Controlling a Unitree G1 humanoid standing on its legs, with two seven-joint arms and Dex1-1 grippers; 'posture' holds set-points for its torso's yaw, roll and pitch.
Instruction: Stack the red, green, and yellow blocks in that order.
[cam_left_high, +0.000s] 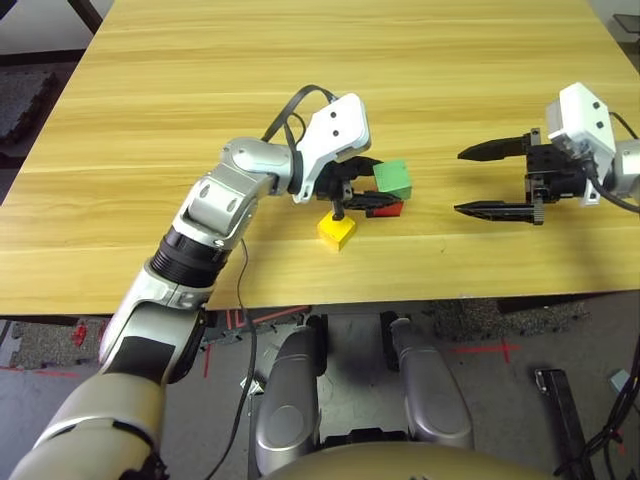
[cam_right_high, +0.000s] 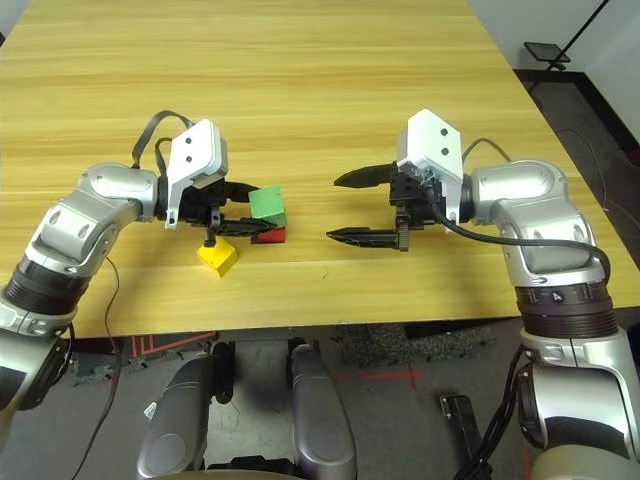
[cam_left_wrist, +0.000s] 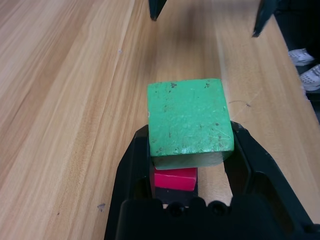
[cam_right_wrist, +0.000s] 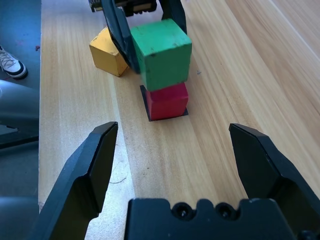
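Note:
My left gripper (cam_left_high: 385, 187) is shut on the green block (cam_left_high: 393, 178), with one black finger on each side of it (cam_left_wrist: 190, 117). The green block is right over the red block (cam_right_wrist: 167, 101), shifted a little off its centre; whether they touch I cannot tell. The red block stands on a flat black square patch (cam_right_wrist: 145, 114). The yellow block (cam_left_high: 337, 230) lies on the table close beside the left gripper, nearer the front edge. My right gripper (cam_left_high: 458, 182) is open and holds nothing; it hovers to the right of the blocks, pointing at them.
The wooden table (cam_left_high: 300, 80) stretches far back behind the blocks. Its front edge (cam_left_high: 400, 290) runs just in front of the yellow block. Beyond the table's edge, a person's shoes (cam_left_wrist: 306, 67) stand on the floor.

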